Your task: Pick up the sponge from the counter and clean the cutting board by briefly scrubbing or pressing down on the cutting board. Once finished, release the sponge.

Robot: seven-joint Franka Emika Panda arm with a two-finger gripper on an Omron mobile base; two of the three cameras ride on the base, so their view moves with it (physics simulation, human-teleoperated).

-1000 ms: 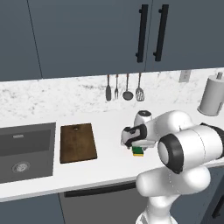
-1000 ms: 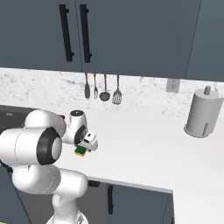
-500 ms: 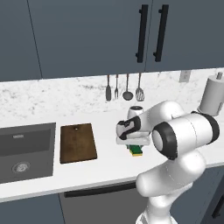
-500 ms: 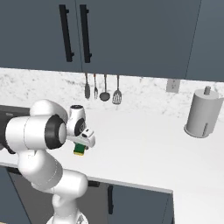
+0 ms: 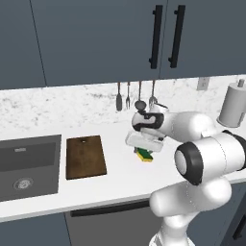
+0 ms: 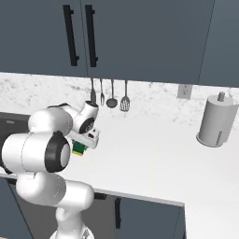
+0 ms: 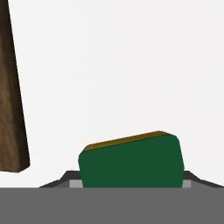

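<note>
The sponge [image 5: 143,155], dark green over yellow, is pinched under my gripper [image 5: 143,152], which is shut on it just above the white counter [image 5: 120,178]. From the right base view the sponge [image 6: 78,149] peeks out below the hand [image 6: 84,140]. In the hand view the sponge [image 7: 131,162] sits tilted between the fingertips of the gripper [image 7: 131,179]. The dark brown cutting board [image 5: 85,156] lies flat to the left of the hand, about a hand's width away. Its edge [image 7: 11,105] runs down the left of the hand view.
A dark grey sink [image 5: 24,166] is set into the counter left of the board. Several utensils [image 5: 135,96] hang on the backsplash behind the hand. A paper towel roll [image 6: 215,121] stands at the far right. Dark cabinets hang above.
The jaws have closed on the sponge. The hand has carried it a little to the left and slightly up, toward the cutting board.
</note>
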